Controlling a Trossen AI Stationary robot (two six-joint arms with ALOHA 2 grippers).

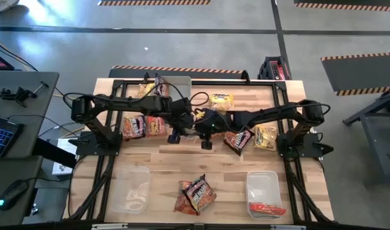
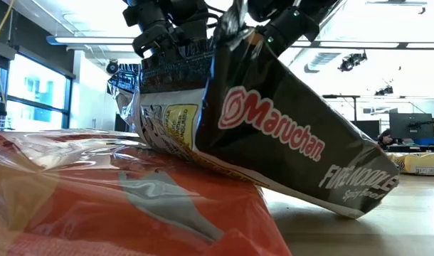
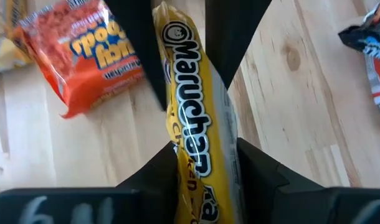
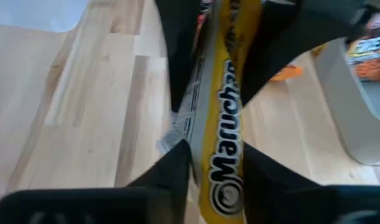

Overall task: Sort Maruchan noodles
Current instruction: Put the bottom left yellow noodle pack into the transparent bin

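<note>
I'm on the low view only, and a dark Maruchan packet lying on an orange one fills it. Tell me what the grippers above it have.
Observer: The left gripper is closed on a yellow packet, which stands edge-on in its wrist view.
Operator: Report the right gripper.
Observer: The right gripper is at that same yellow packet. From above, the two meet over the middle of the table.
Operator: Give me the bins.
Observer: The clear bin on the right arm's side, at the near edge, holds one red-orange packet.
</note>
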